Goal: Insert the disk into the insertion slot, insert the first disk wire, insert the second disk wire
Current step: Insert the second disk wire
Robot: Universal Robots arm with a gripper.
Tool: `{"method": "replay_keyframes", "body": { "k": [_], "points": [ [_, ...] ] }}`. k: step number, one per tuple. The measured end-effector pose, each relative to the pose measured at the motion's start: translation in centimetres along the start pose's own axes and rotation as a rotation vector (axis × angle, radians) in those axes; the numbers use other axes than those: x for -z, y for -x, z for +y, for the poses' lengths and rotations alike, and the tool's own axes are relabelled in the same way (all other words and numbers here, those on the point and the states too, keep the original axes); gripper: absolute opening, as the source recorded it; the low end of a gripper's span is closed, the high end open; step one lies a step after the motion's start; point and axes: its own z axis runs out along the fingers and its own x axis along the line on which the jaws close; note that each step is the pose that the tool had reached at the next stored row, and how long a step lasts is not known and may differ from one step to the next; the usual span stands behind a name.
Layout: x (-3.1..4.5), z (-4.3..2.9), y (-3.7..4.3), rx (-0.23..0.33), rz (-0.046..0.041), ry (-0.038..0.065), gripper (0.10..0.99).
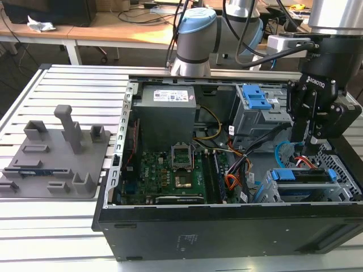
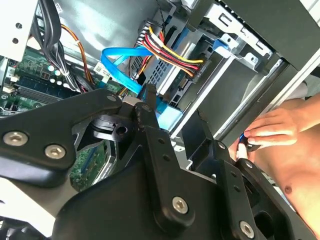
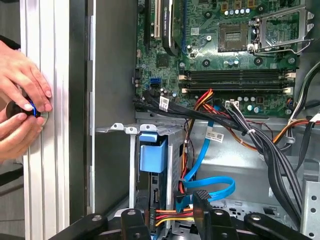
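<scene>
Your gripper (image 1: 309,148) hangs over the disk (image 1: 303,174), already seated in the insertion slot (image 1: 340,170). Its fingers (image 2: 145,112) are part open near the second disk wire's plug, lined up with the disk's rear edge.

The exterior view looks down from high up at the open computer case (image 1: 227,187), from a little way off, and sees all of it. Both wrist views sit very close, right above the inside of the case. They both see the second disk wire (image 2: 117,67) (image 3: 210,187) and a person's hands (image 2: 272,131) (image 3: 22,107) beside the case.
</scene>
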Motion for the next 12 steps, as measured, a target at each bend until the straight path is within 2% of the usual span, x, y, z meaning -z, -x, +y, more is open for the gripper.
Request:
{"method": "replay_keyframes", "body": {
  "k": [4, 5, 6, 7, 9, 10, 12],
  "points": [
    [-0.01, -0.06, 0.06, 0.003, 0.0010, 0.007, 0.471],
    [-0.03, -0.08, 0.09, 0.003, 0.0010, 0.009, 0.404],
    [-0.04, -0.13, 0.15, 0.004, 0.0017, 0.011, 0.404],
    [-0.07, -0.22, 0.31, 0.004, 0.0033, 0.013, 0.329],
    [-0.12, -0.39, 0.54, 0.006, 0.0051, 0.017, 0.318],
    [-0.14, -0.41, 0.67, 0.007, 0.0060, 0.018, 0.243],
    [-0.23, -0.42, 0.80, 0.008, 0.0061, 0.020, 0.243]
  ]
}}
